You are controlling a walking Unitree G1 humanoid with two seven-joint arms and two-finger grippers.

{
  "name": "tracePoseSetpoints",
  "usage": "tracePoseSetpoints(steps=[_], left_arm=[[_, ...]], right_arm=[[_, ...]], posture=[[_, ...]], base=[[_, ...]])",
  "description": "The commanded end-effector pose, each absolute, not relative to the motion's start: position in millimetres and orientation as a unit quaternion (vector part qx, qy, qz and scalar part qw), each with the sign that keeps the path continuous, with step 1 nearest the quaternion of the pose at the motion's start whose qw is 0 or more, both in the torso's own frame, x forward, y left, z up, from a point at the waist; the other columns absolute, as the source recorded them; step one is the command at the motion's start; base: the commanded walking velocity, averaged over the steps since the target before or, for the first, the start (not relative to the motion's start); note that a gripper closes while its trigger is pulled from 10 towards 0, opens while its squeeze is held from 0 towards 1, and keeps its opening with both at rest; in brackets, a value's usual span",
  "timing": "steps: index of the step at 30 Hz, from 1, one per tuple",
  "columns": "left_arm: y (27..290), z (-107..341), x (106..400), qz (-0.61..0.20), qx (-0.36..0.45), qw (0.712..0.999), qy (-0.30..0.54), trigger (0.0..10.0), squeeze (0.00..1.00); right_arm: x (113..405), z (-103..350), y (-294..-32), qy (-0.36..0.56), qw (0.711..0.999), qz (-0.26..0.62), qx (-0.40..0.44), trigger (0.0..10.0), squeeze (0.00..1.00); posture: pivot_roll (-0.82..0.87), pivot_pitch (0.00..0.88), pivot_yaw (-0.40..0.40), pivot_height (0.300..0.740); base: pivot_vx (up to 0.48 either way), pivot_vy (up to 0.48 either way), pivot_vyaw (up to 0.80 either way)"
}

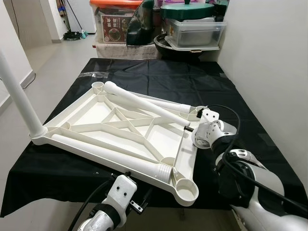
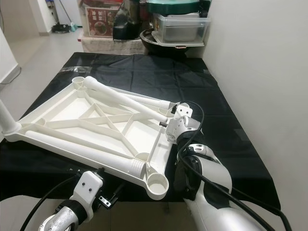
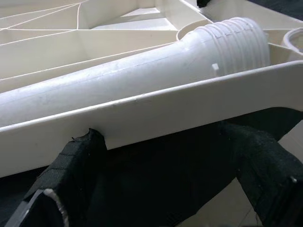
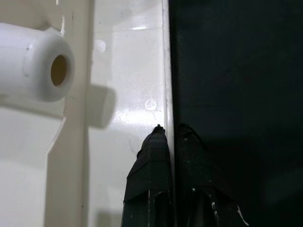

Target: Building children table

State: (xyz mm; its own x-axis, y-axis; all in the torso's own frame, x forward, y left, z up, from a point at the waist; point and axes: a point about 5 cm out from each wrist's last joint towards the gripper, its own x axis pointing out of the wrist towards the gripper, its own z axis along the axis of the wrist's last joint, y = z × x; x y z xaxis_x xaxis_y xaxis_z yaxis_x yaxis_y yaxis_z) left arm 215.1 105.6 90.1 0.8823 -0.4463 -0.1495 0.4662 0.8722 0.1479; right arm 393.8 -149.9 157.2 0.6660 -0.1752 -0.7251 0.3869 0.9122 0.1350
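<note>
A white plastic tabletop (image 1: pixel 185 149) lies upside down on a black cloth (image 1: pixel 159 77), ribs facing up. One white leg (image 1: pixel 19 96) stands upright in its near-left corner socket. Three more legs lie across the frame, two (image 1: pixel 144 103) toward the far side and one (image 1: pixel 110 151) along the near edge. The near-right socket (image 1: pixel 186 191) is empty. My right gripper (image 4: pixel 169 130) is shut on the thin right rim (image 4: pixel 165 71) of the tabletop. My left gripper (image 3: pixel 163 142) is open just below the near rim (image 3: pixel 142 113), one finger (image 3: pixel 71 161) touching its underside.
Storage boxes (image 1: pixel 115 21), a clear tub (image 1: pixel 195 33) and dark pots are stacked beyond the far end of the table. A white wall (image 1: pixel 269 57) runs along the right. Bare floor (image 1: pixel 53 57) lies to the left.
</note>
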Motion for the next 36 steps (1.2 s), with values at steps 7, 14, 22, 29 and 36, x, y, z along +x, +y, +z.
tracePoseSetpoints(steps=[7, 14, 22, 29, 36], left_arm=[[105.1, 89.3, 213.3, -0.237, 0.094, 0.965, 0.063, 10.0, 0.0], [105.6, 89.0, 213.8, -0.237, 0.094, 0.965, 0.065, 10.0, 0.0], [106.3, 88.2, 214.2, -0.237, 0.099, 0.964, 0.065, 10.0, 0.0], [107.1, 87.4, 214.3, -0.237, 0.103, 0.964, 0.065, 10.0, 0.0], [111.3, 88.8, 214.3, -0.227, 0.11, 0.966, 0.053, 10.0, 0.0]], right_arm=[[408.8, 190.3, -143.8, 0.306, 0.924, -0.13, 0.191, 10.0, 1.0], [414.4, 209.6, -143.4, 0.275, 0.939, -0.122, 0.165, 10.0, 0.0], [426.8, 270.5, -161.3, 0.035, 0.99, -0.093, 0.098, 10.0, 0.0], [415.0, 264.2, -161.6, -0.029, 0.993, 0.052, 0.099, 10.0, 0.0], [338.3, 210.3, -187.5, -0.066, 0.981, 0.125, 0.132, 10.0, 0.0]], posture=[[0.13, 0.003, -0.118, 0.74], [0.12, 0.001, -0.113, 0.74], [0.12, 0.0, -0.112, 0.74], [0.11, 0.0, -0.106, 0.74], [0.08, 0.0, -0.084, 0.74]], base=[[0.0, 0.0, 0.0], [0.0, 0.0, 0.0], [0.0, 0.0, 0.0], [0.0, 0.0, 0.0], [0.0, 0.0, 0.0]])
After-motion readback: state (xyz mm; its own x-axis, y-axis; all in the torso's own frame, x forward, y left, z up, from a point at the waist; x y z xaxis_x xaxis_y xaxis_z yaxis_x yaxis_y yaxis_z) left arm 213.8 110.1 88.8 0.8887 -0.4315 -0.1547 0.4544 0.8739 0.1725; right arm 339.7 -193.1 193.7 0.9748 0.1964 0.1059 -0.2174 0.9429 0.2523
